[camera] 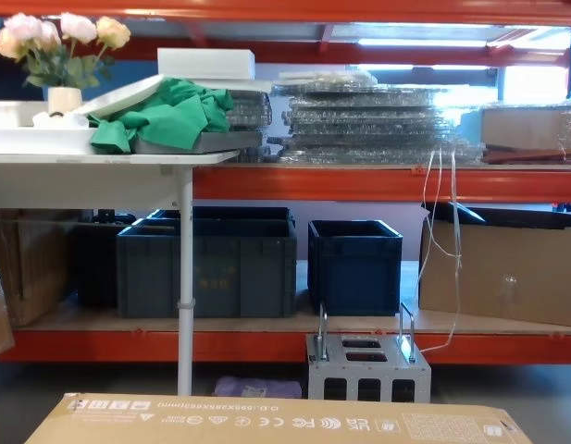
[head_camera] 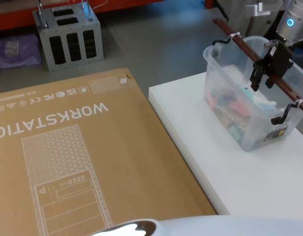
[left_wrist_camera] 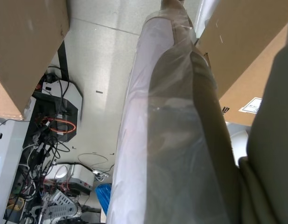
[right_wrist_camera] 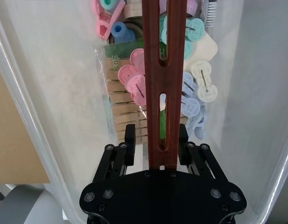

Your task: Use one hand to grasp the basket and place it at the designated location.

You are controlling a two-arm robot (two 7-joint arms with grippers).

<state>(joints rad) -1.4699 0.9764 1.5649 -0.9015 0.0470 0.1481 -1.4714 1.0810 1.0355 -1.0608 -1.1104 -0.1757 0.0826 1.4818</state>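
Lying nearest in the head view, a large brown cardboard box [head_camera: 82, 162] printed with "WORKSTATION" is being seen spread across the left and centre, its right edge running just beside the left edge of a white table [head_camera: 230, 172]. Toward the far right corner of that table, the basket [head_camera: 225, 105], a translucent white plastic tub, is being shown with its base on the table top and its long side angled toward the right edge. Inside it, a jumble of pastel plastic pegs [right_wrist_camera: 200, 81] in pink, teal and pale blue is being seen alongside a bundle of wooden clothespins [right_wrist_camera: 122, 107]. The long red-brown handle [head_camera: 249, 49] is being carried across the top of the tub, fastened at each end by black wire and a white zip tie. The right gripper [head_camera: 263, 73] is being held over the middle of this bar; in the right wrist view, its dark fingers [right_wrist_camera: 129, 144] are being held open on both sides of the slotted bar, so the bar is not yet being clamped between them. The left arm is being kept low beside the cardboard, and the state of its gripper cannot be told. Farther off on the floor, a small grey metal box [head_camera: 68, 35] with two loop handles is being seen, and beyond it, in the chest view, dark blue crates [camera: 354, 264] are being stored on an orange shelf.
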